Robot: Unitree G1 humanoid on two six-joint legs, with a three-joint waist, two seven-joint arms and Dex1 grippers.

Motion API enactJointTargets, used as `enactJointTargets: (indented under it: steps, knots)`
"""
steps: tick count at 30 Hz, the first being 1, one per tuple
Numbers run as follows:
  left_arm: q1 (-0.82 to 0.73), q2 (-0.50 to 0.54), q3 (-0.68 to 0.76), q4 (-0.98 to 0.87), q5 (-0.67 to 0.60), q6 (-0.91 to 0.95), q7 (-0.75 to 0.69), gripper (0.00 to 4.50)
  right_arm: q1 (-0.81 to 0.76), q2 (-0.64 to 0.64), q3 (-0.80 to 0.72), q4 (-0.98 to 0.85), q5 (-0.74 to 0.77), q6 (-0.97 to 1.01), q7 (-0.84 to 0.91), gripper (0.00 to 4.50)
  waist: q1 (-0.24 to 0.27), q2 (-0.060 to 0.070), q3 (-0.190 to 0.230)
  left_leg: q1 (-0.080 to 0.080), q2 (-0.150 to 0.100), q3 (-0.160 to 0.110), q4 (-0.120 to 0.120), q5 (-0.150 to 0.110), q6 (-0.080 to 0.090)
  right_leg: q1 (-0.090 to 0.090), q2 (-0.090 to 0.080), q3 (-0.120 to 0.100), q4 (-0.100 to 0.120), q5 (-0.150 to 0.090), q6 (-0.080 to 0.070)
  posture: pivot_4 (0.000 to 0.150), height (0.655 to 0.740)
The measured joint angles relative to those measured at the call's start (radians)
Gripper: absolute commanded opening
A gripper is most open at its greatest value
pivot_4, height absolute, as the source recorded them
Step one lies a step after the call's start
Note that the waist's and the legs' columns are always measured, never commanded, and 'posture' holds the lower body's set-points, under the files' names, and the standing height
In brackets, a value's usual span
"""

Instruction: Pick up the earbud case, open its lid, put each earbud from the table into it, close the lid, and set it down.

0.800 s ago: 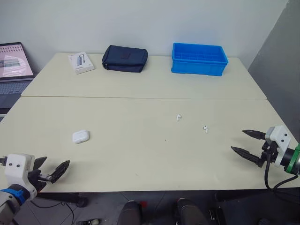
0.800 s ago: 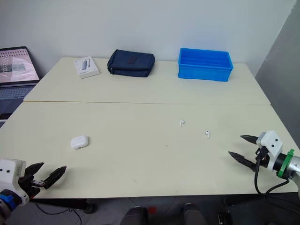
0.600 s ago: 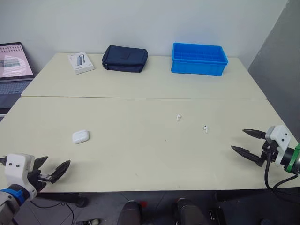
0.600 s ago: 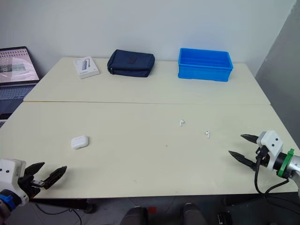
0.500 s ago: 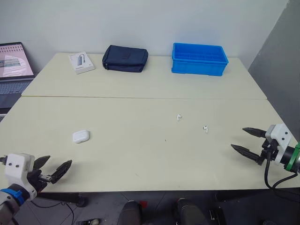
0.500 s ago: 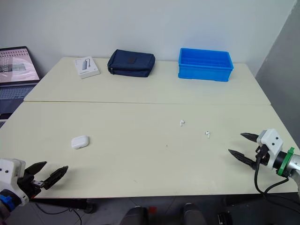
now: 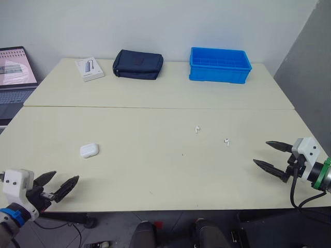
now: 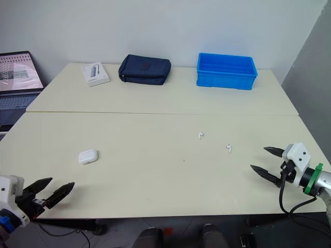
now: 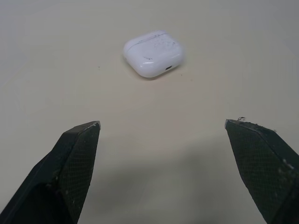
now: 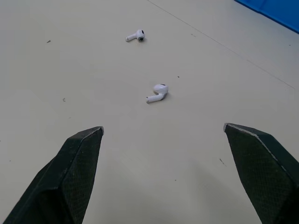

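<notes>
Step 1, pick-up not begun: earbud case (image 7: 89, 150) lies shut on the table (image 7: 155, 170), left side, just ahead of your L gripper (image 7: 66, 175), fingers wide apart & empty. R gripper (image 7: 260, 152), also spread, faces the nearer earbud (image 7: 226, 141) and farther earbud (image 7: 196, 129). Next, push L fwd to straddle the case, then close; vs 0.8 s ago, nothing's moved but slight arm drift.

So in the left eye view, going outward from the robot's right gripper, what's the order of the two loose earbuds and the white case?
From the right gripper:
1. right-hand earbud, just ahead of it, toward the table's middle.
2. middle earbud, a little further left and back.
3. earbud case, far across on the table's left side.
</notes>
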Motion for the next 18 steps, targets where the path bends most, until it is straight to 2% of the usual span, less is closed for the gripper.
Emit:
enactJointTargets:
  steps: [6,9,13,18]
  knots:
    - [-0.003,0.000,0.015,0.016,0.000,-0.048,-0.019,4.50,0.006,0.006,0.003,-0.013,0.000,0.000,0.011,4.33,0.000,0.000,0.000,0.000,0.000,0.000,0.000,0.000,0.000,0.000,0.000,0.000,0.000,0.000,0.000,0.150,0.7400]
    - [-0.003,-0.016,0.034,0.016,-0.001,-0.050,0.017,4.50,0.005,0.008,0.011,-0.020,0.000,0.000,0.017,4.33,0.000,0.000,0.000,0.000,0.000,0.000,0.000,0.000,0.000,0.000,0.000,0.000,0.000,0.000,0.000,0.150,0.7400]
    - [0.003,-0.104,0.042,-0.015,-0.006,-0.034,0.116,4.50,-0.033,0.010,0.052,-0.071,0.006,0.024,0.021,4.33,0.000,0.000,0.000,0.000,0.000,0.000,0.000,0.000,0.000,0.000,0.000,0.001,0.001,0.000,0.000,0.150,0.7400]
    - [0.003,-0.207,0.006,-0.143,-0.012,0.017,0.259,4.50,-0.188,0.009,0.130,-0.192,0.061,0.136,0.019,4.33,-0.001,-0.001,0.000,0.000,0.000,-0.001,0.001,0.000,0.000,0.001,0.000,0.000,0.002,0.000,0.000,0.150,0.7400]
